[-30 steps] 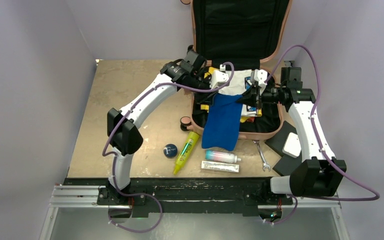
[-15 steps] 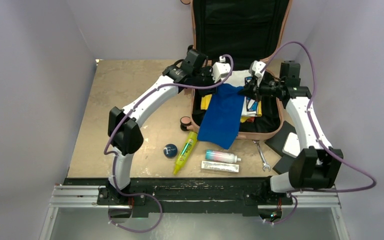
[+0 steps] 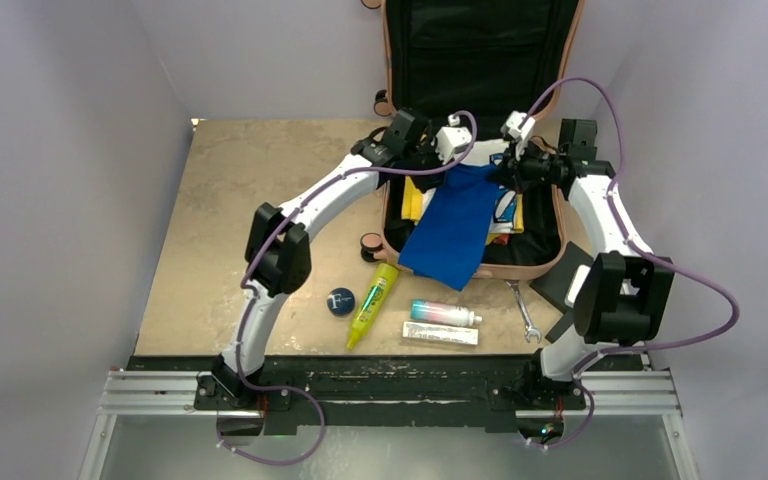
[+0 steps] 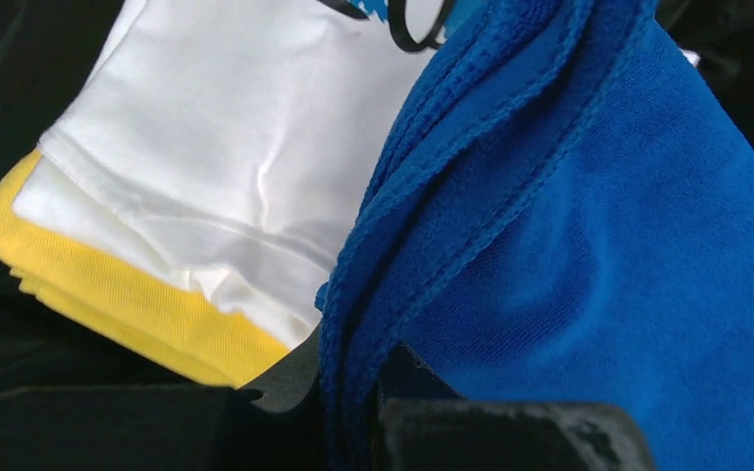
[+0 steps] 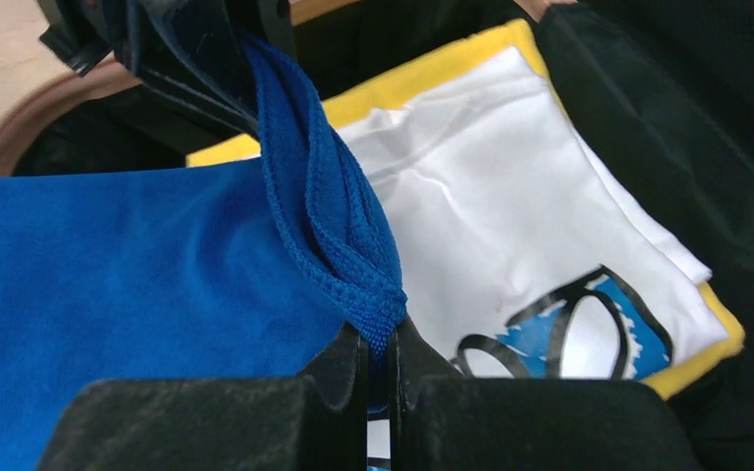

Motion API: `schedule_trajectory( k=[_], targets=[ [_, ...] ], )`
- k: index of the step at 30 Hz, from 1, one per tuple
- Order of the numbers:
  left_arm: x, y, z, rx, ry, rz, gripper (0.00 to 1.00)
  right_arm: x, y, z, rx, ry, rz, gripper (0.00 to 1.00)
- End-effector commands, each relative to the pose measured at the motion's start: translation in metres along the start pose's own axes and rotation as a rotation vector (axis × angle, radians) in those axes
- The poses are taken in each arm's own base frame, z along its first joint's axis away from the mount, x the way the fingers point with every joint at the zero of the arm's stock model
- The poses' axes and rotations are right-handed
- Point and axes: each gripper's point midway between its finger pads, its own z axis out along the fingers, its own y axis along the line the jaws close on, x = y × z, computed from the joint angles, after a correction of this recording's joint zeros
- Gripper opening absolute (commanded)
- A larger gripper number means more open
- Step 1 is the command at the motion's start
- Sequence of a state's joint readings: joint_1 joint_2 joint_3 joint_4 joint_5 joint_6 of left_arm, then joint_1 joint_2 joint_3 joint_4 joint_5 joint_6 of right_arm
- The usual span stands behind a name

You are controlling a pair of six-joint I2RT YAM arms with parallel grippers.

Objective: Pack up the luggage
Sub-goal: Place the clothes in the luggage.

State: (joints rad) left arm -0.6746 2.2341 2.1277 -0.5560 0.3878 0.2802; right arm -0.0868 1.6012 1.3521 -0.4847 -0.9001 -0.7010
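Just left of centre on the table [image 3: 250, 200], the yellow tube [image 3: 373, 303] lies outside the case, unpacked and out of the way. On to the left gripper [image 4: 353, 392]: its jaws are clamped tight on the bunched hem of the blue cloth [image 3: 455, 225]. It's a thin bite right at the edge, so a sharp tug could pull the hem free and drop that corner.

Beneath it sit a folded white shirt [image 4: 245, 147] and a yellow garment [image 4: 128, 304]. If the cloth is dragged low across them, that neat stack could rumple or slide.

In the middle, the luggage [image 3: 550, 262] lies open at the far side of the table with its lid standing up at the back. The cloth drapes down over its near rim, with the lower end outside the shell. Let go now and it stays hanging out, probably fouling the lid.

Over to the right gripper [image 5: 378, 368], pinched shut on the other top corner, again only on the hem. The two grippers are close together. If they move unevenly the cloth will twist, and if they pull apart too hard one pinch may slip.

Far right, the wrench [image 3: 524, 312] waits beside the case.
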Motion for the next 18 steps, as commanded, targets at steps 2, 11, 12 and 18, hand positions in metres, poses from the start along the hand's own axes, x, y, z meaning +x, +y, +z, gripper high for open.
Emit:
schedule_trajectory(
  k=[2,11,12,18],
  targets=[
    [-0.04,0.018,0.011,-0.048,-0.12,-0.008,0.0,-0.021,-0.053,-0.01,0.157,-0.01,-0.059,0.0],
    [-0.051,0.06,0.027,-0.244,-0.171,-0.049,0.0,-0.027,-0.111,0.004,0.209,-0.007,-0.045,0.0],
    [-0.051,0.067,0.027,-0.274,-0.176,-0.052,0.0,-0.026,-0.116,0.007,0.207,-0.004,-0.041,0.0],
    [-0.054,0.092,0.029,-0.397,-0.194,-0.04,0.0,-0.025,-0.143,0.023,0.252,0.005,-0.051,0.0]
  ],
)
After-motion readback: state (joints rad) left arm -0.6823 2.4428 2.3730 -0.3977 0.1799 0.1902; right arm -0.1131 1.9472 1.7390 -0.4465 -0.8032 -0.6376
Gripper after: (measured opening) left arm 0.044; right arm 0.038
